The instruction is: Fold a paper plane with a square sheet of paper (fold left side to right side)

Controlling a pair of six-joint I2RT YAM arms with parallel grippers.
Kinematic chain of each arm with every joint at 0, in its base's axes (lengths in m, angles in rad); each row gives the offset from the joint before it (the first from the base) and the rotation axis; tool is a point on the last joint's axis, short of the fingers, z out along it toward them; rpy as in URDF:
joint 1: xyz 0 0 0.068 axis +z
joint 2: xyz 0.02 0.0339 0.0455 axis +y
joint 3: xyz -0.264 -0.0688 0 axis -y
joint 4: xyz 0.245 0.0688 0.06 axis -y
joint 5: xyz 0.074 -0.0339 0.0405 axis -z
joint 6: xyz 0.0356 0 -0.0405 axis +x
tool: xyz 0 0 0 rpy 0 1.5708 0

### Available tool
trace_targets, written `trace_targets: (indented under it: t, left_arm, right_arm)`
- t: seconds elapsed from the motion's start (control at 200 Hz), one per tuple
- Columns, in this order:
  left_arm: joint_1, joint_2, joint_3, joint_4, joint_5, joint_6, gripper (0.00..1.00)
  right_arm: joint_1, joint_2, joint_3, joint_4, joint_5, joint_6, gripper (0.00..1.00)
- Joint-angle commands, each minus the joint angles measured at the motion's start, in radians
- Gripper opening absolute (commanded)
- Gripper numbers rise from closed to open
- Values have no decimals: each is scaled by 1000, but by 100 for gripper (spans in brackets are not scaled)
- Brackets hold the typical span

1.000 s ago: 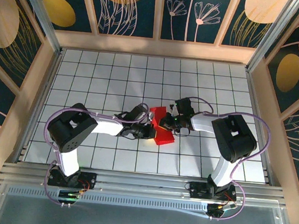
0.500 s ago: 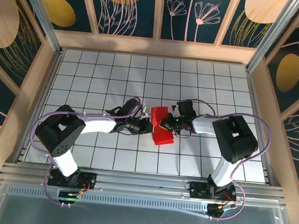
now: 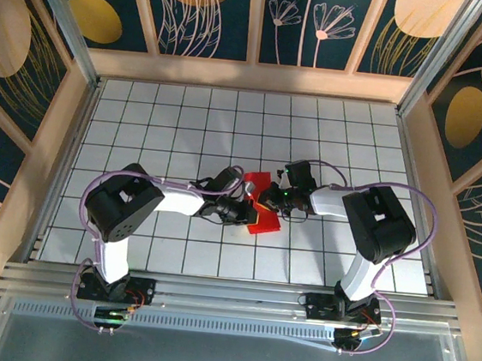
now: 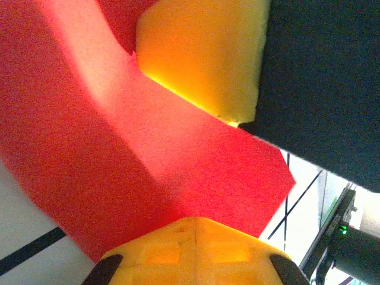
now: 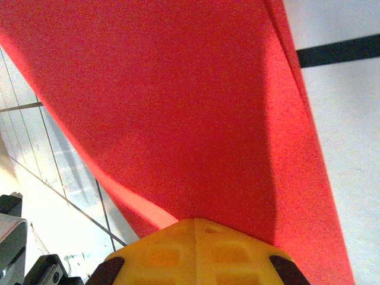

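The square sheet of paper [image 3: 263, 222], bright red, lies folded into a strip about one tile wide near the table's middle, with its upper part lifted slightly. No paper plane shape is in view. My left gripper [image 3: 243, 208] is shut, its yellow tips set on the sheet's left edge. My right gripper [image 3: 266, 200] is shut too and presses on the sheet from the right. In the left wrist view the closed tips [image 4: 196, 221] touch red paper [image 4: 119, 148], with the right gripper's yellow finger [image 4: 202, 53] close above. In the right wrist view the closed tips [image 5: 194, 221] rest on the paper [image 5: 178, 107].
The white grid table [image 3: 187, 123] is walled by wooden rails on the left [image 3: 54, 152], right [image 3: 425, 191] and back. The two grippers stand almost tip to tip over the paper. The right arm's elbow [image 3: 379, 217] sits just right of the work area.
The left arm swung out to the left and drew its gripper off the paper, then came back onto the sheet's left edge. The right gripper has hardly moved.
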Motion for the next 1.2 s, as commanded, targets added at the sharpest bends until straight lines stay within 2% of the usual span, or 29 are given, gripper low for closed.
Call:
trace_targets:
  t: [0.0, 0.576, 0.951, 1.021, 1.196]
  left_arm:
    - [-6, 14, 3, 0, 1, 9, 0]
    - [-52, -72, -142, -74, 11, 44, 0]
    - [-64, -149, -171, -98, 12, 51, 0]
    - [-42, -209, -162, -102, 12, 51, 0]
    - [88, -281, -135, -70, 43, 30, 0]
  right_arm:
    - [-15, 28, -50, -115, 93, 0, 0]
    - [-15, 35, -47, -112, 100, 2, 0]
    - [-15, 24, -59, -112, 106, 2, 0]
    - [-15, 19, -59, -115, 110, 1, 0]
    - [-13, 16, -58, -119, 109, 0, 0]
